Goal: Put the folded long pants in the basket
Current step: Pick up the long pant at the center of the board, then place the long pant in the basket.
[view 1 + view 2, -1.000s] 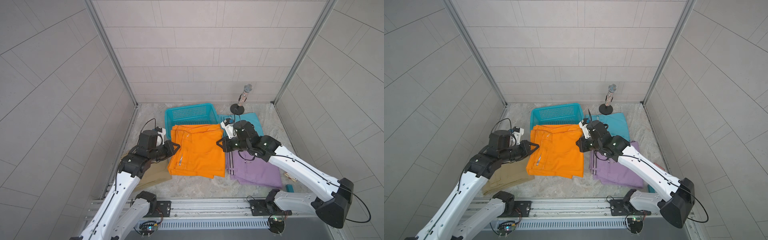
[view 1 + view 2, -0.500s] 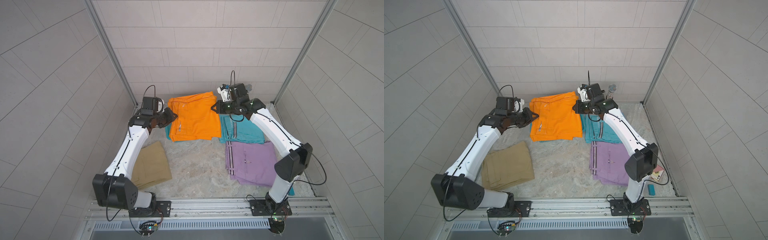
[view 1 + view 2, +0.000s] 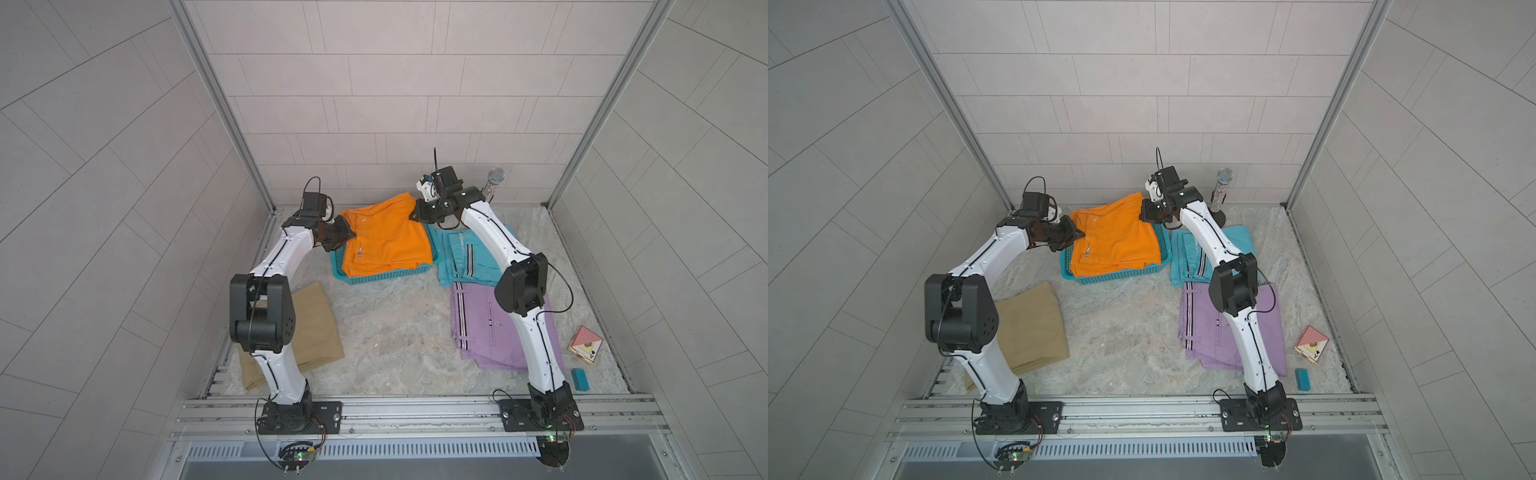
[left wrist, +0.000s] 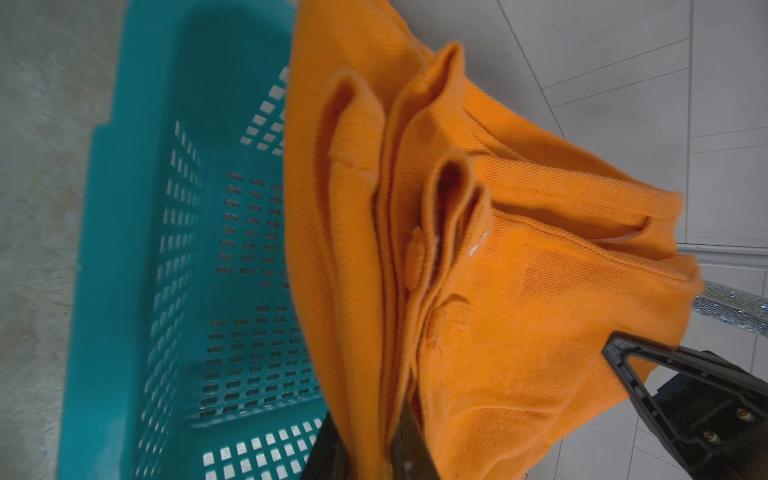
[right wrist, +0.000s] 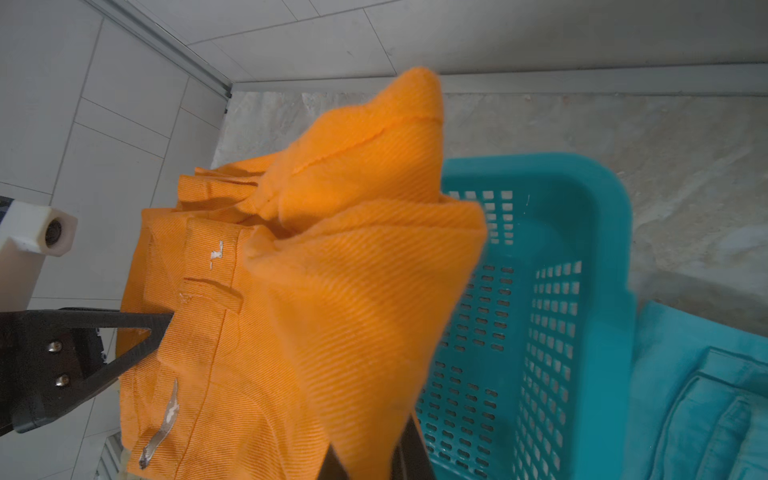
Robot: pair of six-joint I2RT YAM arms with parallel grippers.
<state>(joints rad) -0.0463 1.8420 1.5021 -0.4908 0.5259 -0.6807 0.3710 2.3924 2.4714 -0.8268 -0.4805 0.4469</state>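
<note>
Both hands are clenched on the orange pants (image 3: 386, 237). The left hand (image 3: 348, 237) pinches the folded edge on its side and the right hand (image 3: 415, 216) pinches the far corner on the other, so the cloth hangs stretched between them over the basket (image 3: 386, 276). In both top views the orange fabric covers nearly the whole basket opening, and its near edge drops inside the front rim. The left wrist view shows the perforated basket floor bare beside the hanging folds; whether the cloth touches it cannot be told. On the orange pants are a longer silvery-white streak and a small white mark (image 5: 216, 253) by the waistband, too small to read. The turquoise pants (image 3: 461, 257), with a black-and-white striped band, lie flat on the worktop (image 3: 395, 340) just beside the basket, and the lilac pants (image 3: 486, 332) lie nearer the rail, partly under the right arm. The tan pants (image 3: 316, 328) lie on the opposite side, partly under the left arm. A red card box (image 3: 585, 345) bears a black spade symbol; its print is not legible. A blue block (image 3: 580, 379) sits near it, and a microphone (image 3: 494, 183) stands at the back wall.
</note>
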